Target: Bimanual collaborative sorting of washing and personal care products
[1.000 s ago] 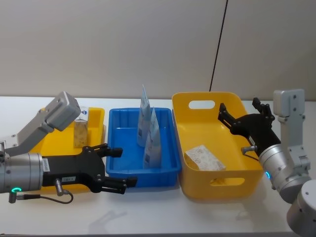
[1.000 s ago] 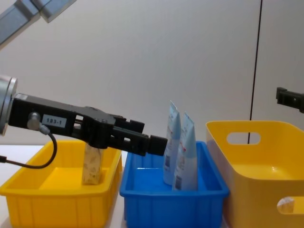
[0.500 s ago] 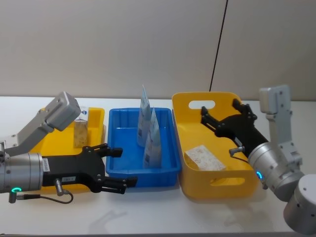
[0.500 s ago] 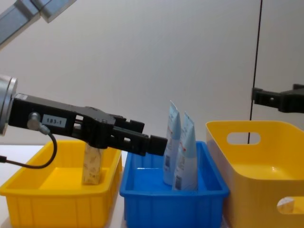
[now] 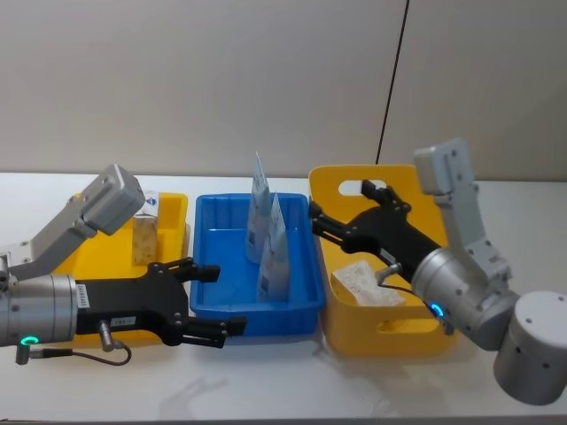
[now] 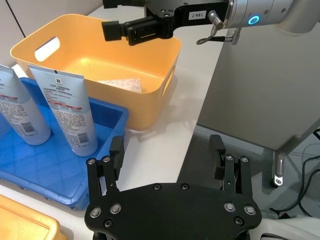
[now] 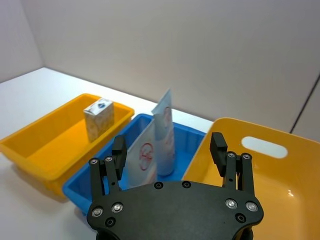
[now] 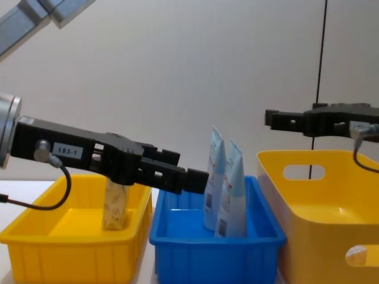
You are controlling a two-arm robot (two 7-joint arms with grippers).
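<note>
Two pale-blue squeeze tubes (image 5: 259, 212) (image 5: 273, 252) stand upright in the blue tray (image 5: 303, 266); they show too in the chest view (image 8: 213, 177) (image 8: 232, 189). A cream floral pack (image 5: 365, 283) lies in the big yellow basket (image 5: 381, 341). A small carton (image 5: 145, 235) with a blue-white top stands in the left yellow tray (image 5: 173, 205). My right gripper (image 5: 339, 205) hovers open above the basket's left rim, pointing at the tubes (image 7: 165, 130). My left gripper (image 5: 208, 297) is open and empty, low before the blue tray's front edge (image 6: 166, 150).
The three containers sit side by side on a white table (image 5: 292, 381) against a plain wall. A dark seam runs down the wall behind the basket. Bare table runs along the front.
My right gripper has swung left from the basket's right side across it to its left rim, still open. The left arm has not moved.
</note>
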